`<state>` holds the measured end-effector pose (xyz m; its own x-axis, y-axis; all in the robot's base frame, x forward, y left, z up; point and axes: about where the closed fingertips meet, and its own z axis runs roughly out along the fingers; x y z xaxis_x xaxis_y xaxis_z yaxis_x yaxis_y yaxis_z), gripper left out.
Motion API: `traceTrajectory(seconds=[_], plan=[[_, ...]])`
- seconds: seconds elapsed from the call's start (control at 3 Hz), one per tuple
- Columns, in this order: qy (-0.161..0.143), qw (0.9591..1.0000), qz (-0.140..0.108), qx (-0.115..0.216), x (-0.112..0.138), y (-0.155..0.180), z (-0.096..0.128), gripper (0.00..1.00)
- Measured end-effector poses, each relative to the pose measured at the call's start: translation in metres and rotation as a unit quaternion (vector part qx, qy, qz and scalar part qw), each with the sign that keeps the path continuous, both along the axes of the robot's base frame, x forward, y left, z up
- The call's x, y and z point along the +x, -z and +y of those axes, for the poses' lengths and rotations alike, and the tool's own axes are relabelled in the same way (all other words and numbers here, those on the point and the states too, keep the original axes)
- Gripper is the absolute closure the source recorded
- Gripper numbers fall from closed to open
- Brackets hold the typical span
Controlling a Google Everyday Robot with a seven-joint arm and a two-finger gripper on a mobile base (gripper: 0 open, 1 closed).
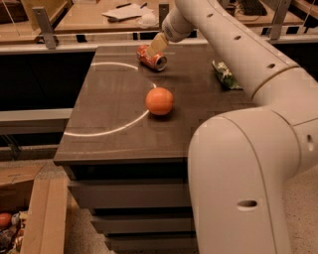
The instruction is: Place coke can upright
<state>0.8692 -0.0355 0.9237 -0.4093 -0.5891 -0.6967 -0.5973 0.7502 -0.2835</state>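
The coke can (152, 57) is red-orange with a silver end and lies on its side near the far edge of the dark table (109, 124). Its silver end faces front-right. My gripper (157, 44) hangs just above the can, at its far upper side, very close to it or touching it. The white arm reaches in from the right foreground, over the table's right side.
A round orange fruit (159, 101) sits at the table's middle, in front of the can. A green crinkly bag (225, 74) lies at the right, partly under the arm. A white curved line (114, 129) marks the tabletop. A rail and a desk with papers (124, 11) stand behind.
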Motion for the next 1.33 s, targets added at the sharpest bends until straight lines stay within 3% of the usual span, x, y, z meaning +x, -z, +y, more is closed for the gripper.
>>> traceTrajectory(seconds=[0.33,0.67,1.0,1.33], plan=[[0.004,0.9999,-0.009,0.014,-0.020,0.010,-0.005,0.40],[-0.010,0.9997,0.018,0.010,-0.043,0.061,0.001,0.63],[-0.032,0.9990,0.024,0.021,-0.058,0.092,0.009,0.62],[-0.040,0.9986,0.021,0.027,-0.062,0.095,0.012,0.38]])
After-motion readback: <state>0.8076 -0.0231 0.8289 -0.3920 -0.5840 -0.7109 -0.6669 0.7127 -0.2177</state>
